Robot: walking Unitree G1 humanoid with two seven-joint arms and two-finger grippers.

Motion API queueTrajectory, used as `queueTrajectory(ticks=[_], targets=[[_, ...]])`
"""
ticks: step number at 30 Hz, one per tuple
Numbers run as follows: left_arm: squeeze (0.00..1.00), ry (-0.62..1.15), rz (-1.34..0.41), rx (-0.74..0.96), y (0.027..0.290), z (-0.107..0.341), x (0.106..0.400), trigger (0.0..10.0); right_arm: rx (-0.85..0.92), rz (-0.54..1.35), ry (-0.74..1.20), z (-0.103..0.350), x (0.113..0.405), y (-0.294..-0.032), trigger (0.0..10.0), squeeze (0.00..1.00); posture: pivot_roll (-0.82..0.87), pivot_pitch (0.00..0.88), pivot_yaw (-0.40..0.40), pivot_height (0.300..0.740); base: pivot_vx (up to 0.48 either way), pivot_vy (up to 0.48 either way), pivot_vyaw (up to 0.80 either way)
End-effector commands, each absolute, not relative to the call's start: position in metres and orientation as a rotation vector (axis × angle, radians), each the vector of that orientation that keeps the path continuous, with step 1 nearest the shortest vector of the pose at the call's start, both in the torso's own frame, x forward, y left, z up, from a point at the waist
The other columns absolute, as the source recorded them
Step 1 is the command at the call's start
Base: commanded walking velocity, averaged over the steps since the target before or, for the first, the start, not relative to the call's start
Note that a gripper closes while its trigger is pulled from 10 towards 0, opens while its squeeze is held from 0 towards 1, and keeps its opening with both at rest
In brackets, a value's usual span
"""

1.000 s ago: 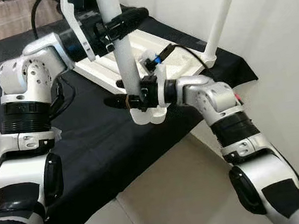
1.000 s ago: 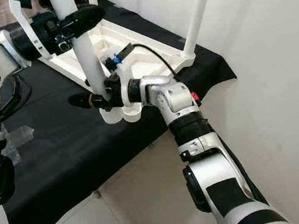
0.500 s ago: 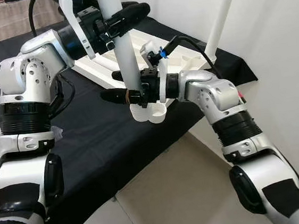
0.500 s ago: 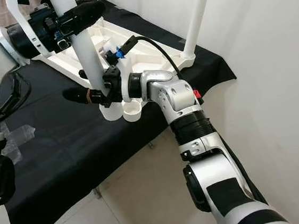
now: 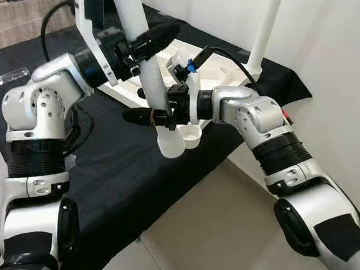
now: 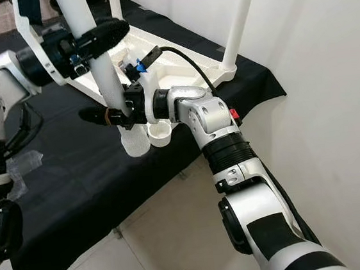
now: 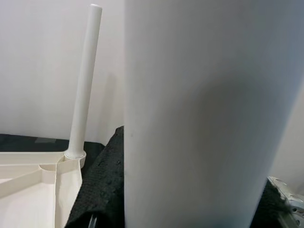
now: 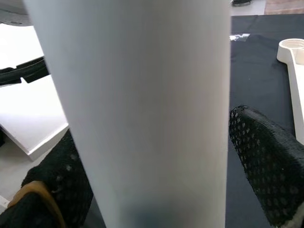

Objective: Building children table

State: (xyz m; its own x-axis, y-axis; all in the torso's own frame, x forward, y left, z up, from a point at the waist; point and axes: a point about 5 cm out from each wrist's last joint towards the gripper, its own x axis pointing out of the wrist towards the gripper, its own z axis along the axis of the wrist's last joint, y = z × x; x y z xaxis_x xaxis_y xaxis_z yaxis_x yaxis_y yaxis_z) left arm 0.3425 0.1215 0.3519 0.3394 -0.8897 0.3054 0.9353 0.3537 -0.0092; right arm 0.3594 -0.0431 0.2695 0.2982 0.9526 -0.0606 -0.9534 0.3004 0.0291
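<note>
White leg (image 5: 150, 80) between both end effectors

From the head I'm looking forward and down through two eyes that are sharing one scene: the black-draped table (image 5: 126, 173), both arms and the upturned white tabletop (image 6: 179, 67). Each wrist camera is looking along its fingers (image 8: 266, 166), pressed very near the white leg (image 7: 190, 118) they are both facing. The left wrist is also catching the far leg (image 7: 85, 80) that the head views are showing.

Perhaps home: black-draped table (image 5: 127, 179)
</note>
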Motion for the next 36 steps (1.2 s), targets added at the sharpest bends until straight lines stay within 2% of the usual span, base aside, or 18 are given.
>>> queueTrajectory(ticks=[1,23,25,36], targets=[[0.00,-0.285,-1.331,-0.230,0.097,0.355,0.333,10.0,-0.042,1.327,0.048,0.271,0.353,-0.026,10.0,0.00,0.04,0.137,-0.074,0.740,0.000,0.000,0.00],[0.00,-0.307,-1.323,-0.240,0.094,0.359,0.335,10.0,-0.075,1.407,0.072,0.268,0.342,-0.009,10.0,0.00,0.02,0.145,-0.069,0.740,0.000,0.000,0.00],[0.00,-0.310,-1.320,-0.242,0.095,0.359,0.336,10.0,-0.076,1.464,0.044,0.272,0.335,-0.007,10.0,0.00,0.02,0.145,-0.071,0.740,0.000,0.000,0.00],[0.00,-0.314,-1.317,-0.244,0.094,0.360,0.336,10.0,-0.099,1.464,0.063,0.267,0.333,-0.003,10.0,0.00,0.02,0.146,-0.067,0.740,0.000,0.000,0.00]])
